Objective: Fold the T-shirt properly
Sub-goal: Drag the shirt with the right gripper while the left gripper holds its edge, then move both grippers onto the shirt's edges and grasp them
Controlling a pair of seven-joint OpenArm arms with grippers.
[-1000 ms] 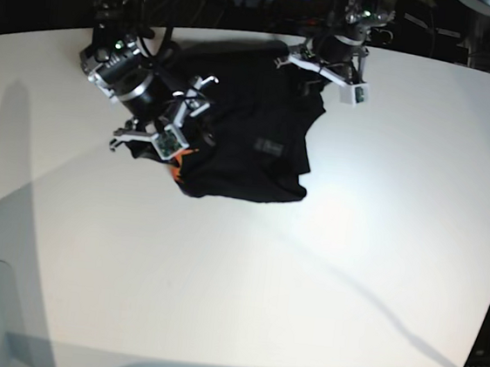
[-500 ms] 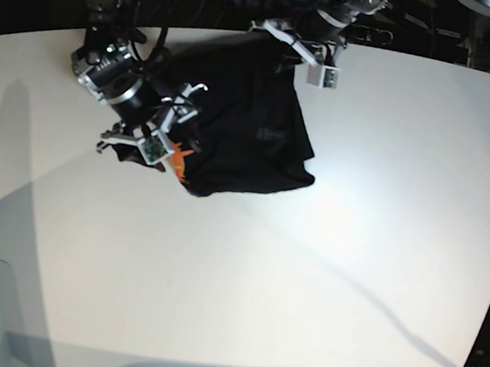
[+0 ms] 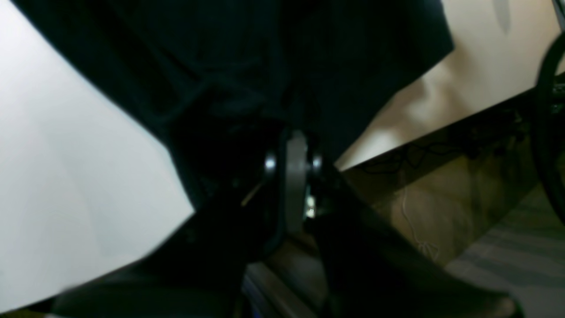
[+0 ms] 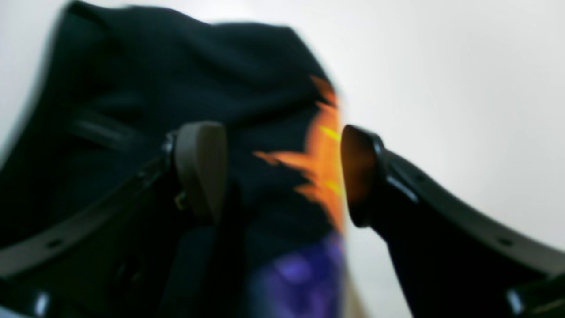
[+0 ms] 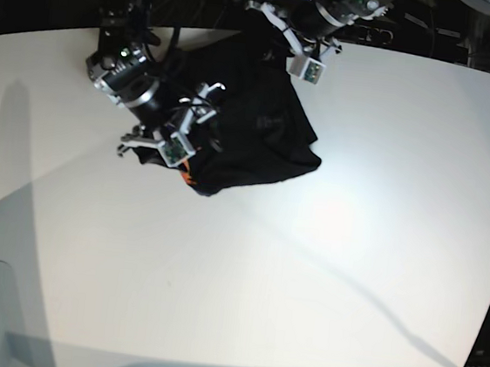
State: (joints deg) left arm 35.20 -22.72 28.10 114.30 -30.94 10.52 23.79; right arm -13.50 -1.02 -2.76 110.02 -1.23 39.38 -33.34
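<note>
Black T-shirt [image 5: 250,131] bunched in a crumpled heap at the far side of the white worktop [image 5: 323,271], one edge lifted toward the back rim. Small pale mark visible on the upper fabric, too small to read.

Left end effector [image 5: 274,31] at the far edge of the worktop, clenched on the raised edge of the T-shirt; from the left wrist view, dark cloth [image 3: 247,79] hanging over and around the closed tips [image 3: 295,176], worktop [image 3: 66,176] pale to one side, floor and cables below the rim on the other. Cloth draped down from this grip onto the heap.

Right end effector [image 5: 177,133] well above the worktop at the near-left side of the heap, released, jaws spread wide. From the right wrist view, both fingers [image 4: 201,170] apart with folds of the T-shirt [image 4: 176,75] between and beyond them; orange and purple print [image 4: 322,163] showing at the cloth's edge just beside the far finger. Picture blurred, so contact between fingers and cloth not possible to tell. Orange spot also peeking out at the heap's lower left corner in the base view, next to this end effector.
</note>
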